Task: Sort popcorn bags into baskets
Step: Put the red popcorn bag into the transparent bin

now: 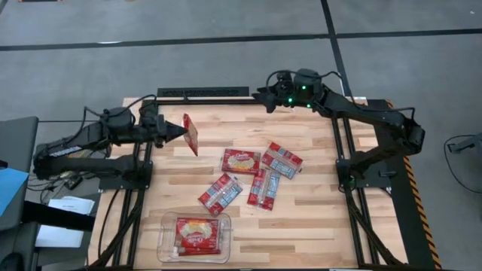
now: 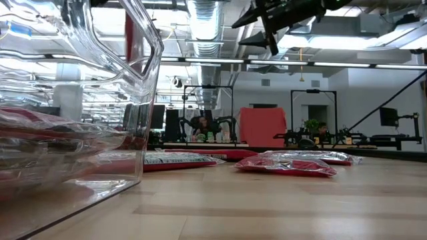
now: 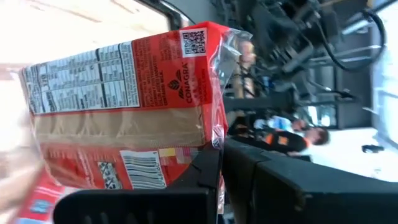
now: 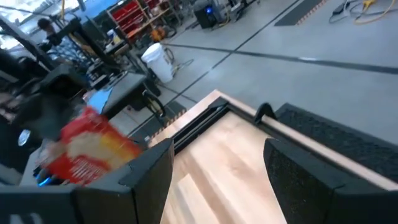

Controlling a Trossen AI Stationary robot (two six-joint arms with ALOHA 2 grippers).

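Table [image 1: 316, 218]: 4 loose popcorn bags [image 1: 240, 160]

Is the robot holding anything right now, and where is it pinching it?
Yes. The left gripper pinches one popcorn bag by its edge, lifted above the table. The right gripper is open and empty.

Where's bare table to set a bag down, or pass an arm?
Free: bare wood right of the clear plastic tub, along the near edge; also the far strip under the right gripper. Crowded: the middle, with loose red popcorn packets. The tub already holds packets.
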